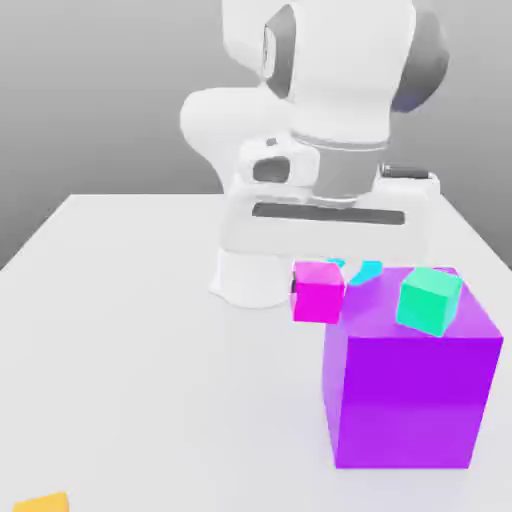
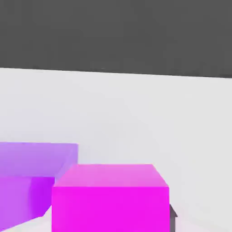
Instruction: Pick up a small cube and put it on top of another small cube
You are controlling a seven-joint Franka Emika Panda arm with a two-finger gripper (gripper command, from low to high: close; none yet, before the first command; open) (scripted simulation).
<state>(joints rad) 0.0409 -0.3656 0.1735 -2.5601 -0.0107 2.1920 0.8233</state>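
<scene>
Looking at the exterior view, we see the claw (image 1: 318, 285) clamped on the magenta cube (image 1: 318, 292), near the middle of the frame. To its right, the big purple cube (image 1: 410, 400) stands on the tabletop (image 1: 160, 350), with the green cube (image 1: 429, 300) on top.

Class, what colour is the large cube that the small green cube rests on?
Purple; the large cube shows best in the exterior view.

Small magenta-pink cube (image 1: 317, 292), nearly level, held up beside a big purple cube (image 1: 409, 390)
</scene>
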